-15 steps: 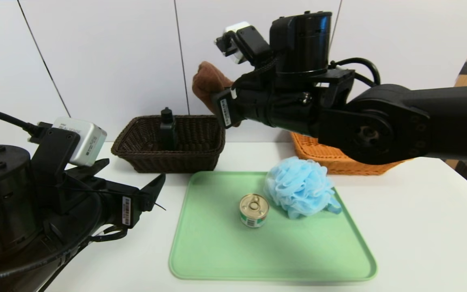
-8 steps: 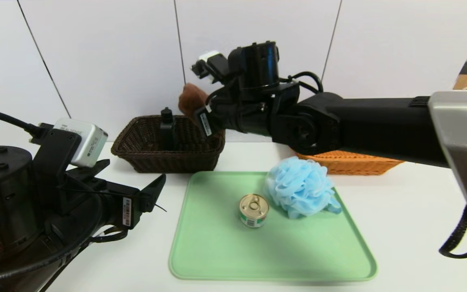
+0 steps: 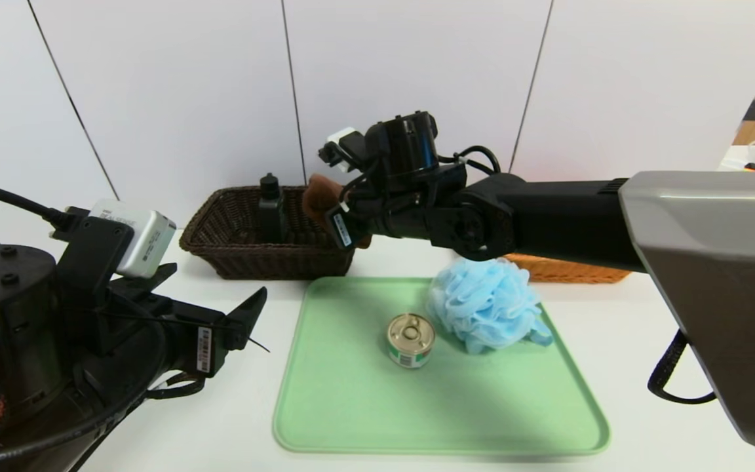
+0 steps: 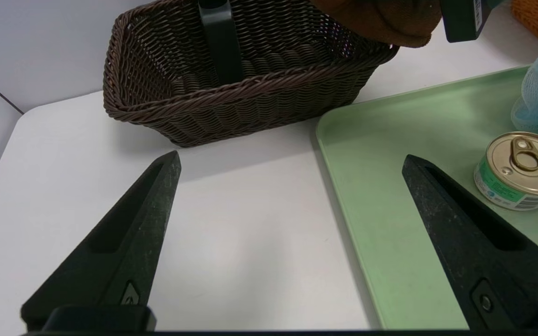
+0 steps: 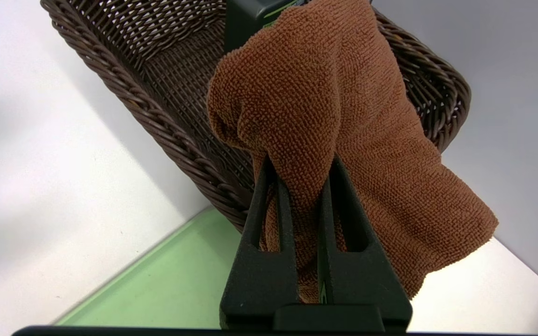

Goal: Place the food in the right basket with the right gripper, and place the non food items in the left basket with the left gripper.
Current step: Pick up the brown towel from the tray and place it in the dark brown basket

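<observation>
Jaws of the right gripper [image 5: 300, 186] clamped on the brown towel [image 5: 297, 102], dark basket [image 5: 157, 126] just beneath, and careful now, possibly snagging the rim or toppling the black bottle [image 5: 250, 21] just beyond if lowered off-centre, left gripper [image 4: 291, 161] idle, spread wide, before that basket!

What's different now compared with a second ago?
The right tool has come down and a little left, carrying the brown towel lower, to the right end of the dark basket. Nothing was let go or newly grasped. The tin can, the blue pouf and the black bottle stayed put.
</observation>
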